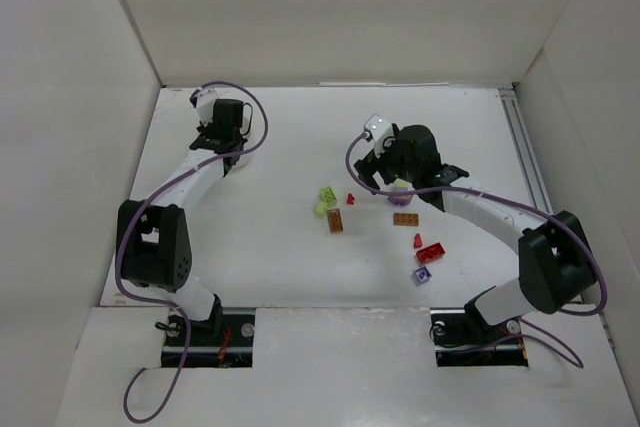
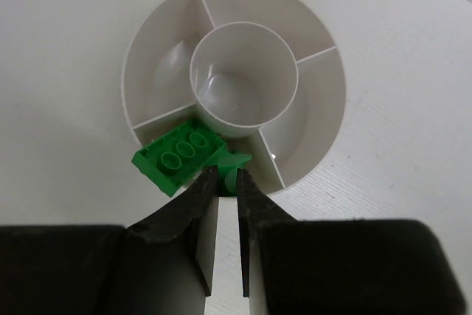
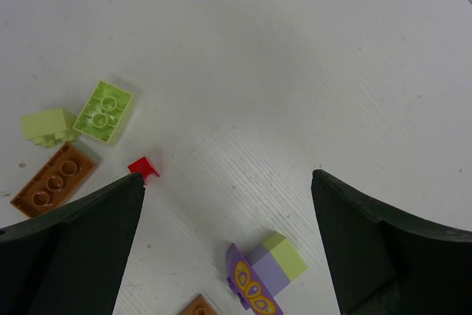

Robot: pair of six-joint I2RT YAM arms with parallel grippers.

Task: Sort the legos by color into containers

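In the left wrist view the round white divided dish (image 2: pixel 151 57) lies just ahead of my left gripper (image 2: pixel 225 175). That gripper is shut on a small green lego (image 2: pixel 231 179) at the dish's near rim. A larger green lego (image 2: pixel 177 156) lies tilted over the same rim, touching the left finger. My right gripper (image 3: pixel 227 178) hangs open over a pale purple and lime lego (image 3: pixel 269 271) with a butterfly print. The loose legos around it are a tiny red one (image 3: pixel 142 167), two lime ones (image 3: pixel 108 111) and an orange-brown plate (image 3: pixel 53 180). From above, the left gripper (image 1: pixel 222 142) covers the dish.
More legos lie in front of the right arm: an orange-brown plate (image 1: pixel 406 218), two red pieces (image 1: pixel 431 253) and a purple one (image 1: pixel 422 274). White walls (image 1: pixel 80 127) close in the table on three sides. A rail (image 1: pixel 525 162) runs along the right edge.
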